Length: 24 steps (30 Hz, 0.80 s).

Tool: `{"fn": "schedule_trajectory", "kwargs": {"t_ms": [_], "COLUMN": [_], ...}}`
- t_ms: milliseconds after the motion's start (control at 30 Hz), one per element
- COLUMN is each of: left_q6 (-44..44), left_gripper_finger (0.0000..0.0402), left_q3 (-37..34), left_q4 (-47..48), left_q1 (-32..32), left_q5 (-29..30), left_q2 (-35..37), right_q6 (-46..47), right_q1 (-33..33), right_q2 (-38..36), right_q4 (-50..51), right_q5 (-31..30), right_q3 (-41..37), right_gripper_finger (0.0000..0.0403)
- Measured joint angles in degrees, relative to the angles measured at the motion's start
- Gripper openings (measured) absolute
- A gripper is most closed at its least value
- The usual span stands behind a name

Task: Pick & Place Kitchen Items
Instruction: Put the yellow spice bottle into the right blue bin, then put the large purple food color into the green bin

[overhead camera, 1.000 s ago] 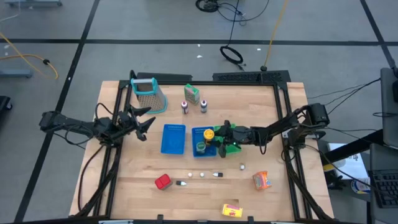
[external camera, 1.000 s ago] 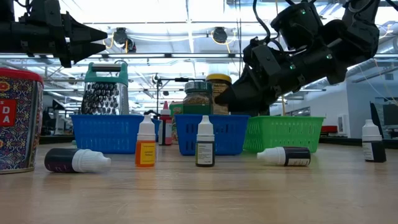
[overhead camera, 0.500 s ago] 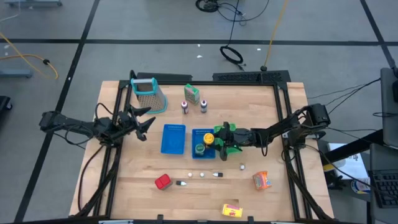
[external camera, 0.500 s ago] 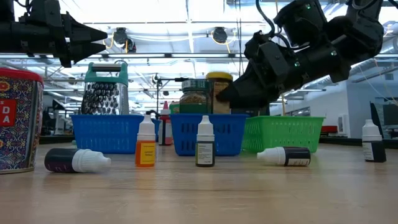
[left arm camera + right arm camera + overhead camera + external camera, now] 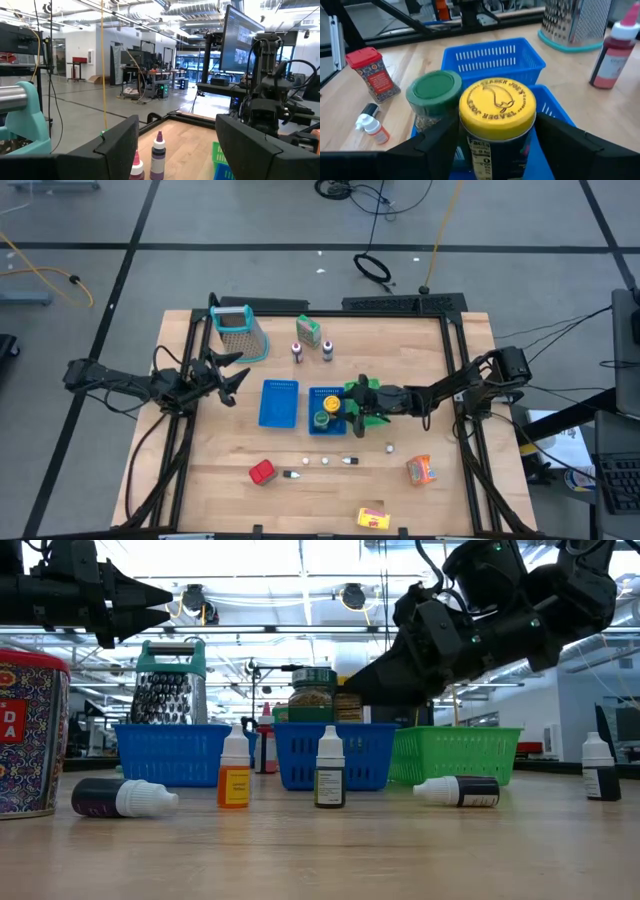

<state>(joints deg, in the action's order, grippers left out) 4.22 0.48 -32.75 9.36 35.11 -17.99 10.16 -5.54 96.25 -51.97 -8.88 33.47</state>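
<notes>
A jar with a yellow lid (image 5: 497,107) stands upright in the right-hand blue tray (image 5: 317,393), beside a green-lidded jar (image 5: 434,90). My right gripper (image 5: 497,150) is open and reaches in level from the table's right. One finger stands on either side of the yellow-lidded jar (image 5: 333,404), and I see no touch. In the low view the gripper (image 5: 350,690) hides most of that jar. My left gripper (image 5: 238,377) hangs open above the table's left side, with nothing between its fingers (image 5: 115,150).
A second blue tray (image 5: 279,402) lies left of the first and a green tray (image 5: 373,390) lies under my right arm. A grater (image 5: 240,332), a green carton (image 5: 309,330) and two bottles (image 5: 297,352) stand at the back. Small bottles (image 5: 325,461), a red can (image 5: 262,472), an orange packet (image 5: 419,470) and a yellow box (image 5: 372,518) sit near the front.
The yellow-lidded jar has sunk into the blue tray beside the green-lidded jar and now stands there. My right gripper has opened around it and rolled a little, staying in place.
</notes>
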Motion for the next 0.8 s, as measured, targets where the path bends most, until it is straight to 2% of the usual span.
{"fn": "schedule_trajectory", "kwargs": {"t_ms": [267,500,567,700,800], "left_q6": [-0.1,-0.3,-0.3,-0.2,0.0], "left_gripper_finger": [0.0267,0.0267,0.0267,0.0267,0.0267], "left_q3": [0.0,0.0,0.0,0.0,0.0], "left_q4": [0.0,0.1,0.2,0.5,0.5], "left_q1": [0.0,0.0,0.0,0.0,0.0], "left_q5": [0.0,0.0,0.0,0.0,0.0], "left_q2": [0.0,0.0,0.0,0.0,0.0], "right_q6": [-2.0,-6.7,-8.0,-10.9,-11.4], "right_q1": [0.2,0.2,0.2,1.6,5.4], "right_q2": [-0.9,-7.8,-10.2,-13.4,-13.5], "right_q4": [0.0,4.1,6.2,10.4,11.7], "right_q5": [0.0,-0.7,-3.2,-12.2,-13.5], "right_q3": [0.0,0.0,0.0,0.0,0.0], "right_gripper_finger": [0.0256,0.0254,0.0254,0.0254,0.0254]}}
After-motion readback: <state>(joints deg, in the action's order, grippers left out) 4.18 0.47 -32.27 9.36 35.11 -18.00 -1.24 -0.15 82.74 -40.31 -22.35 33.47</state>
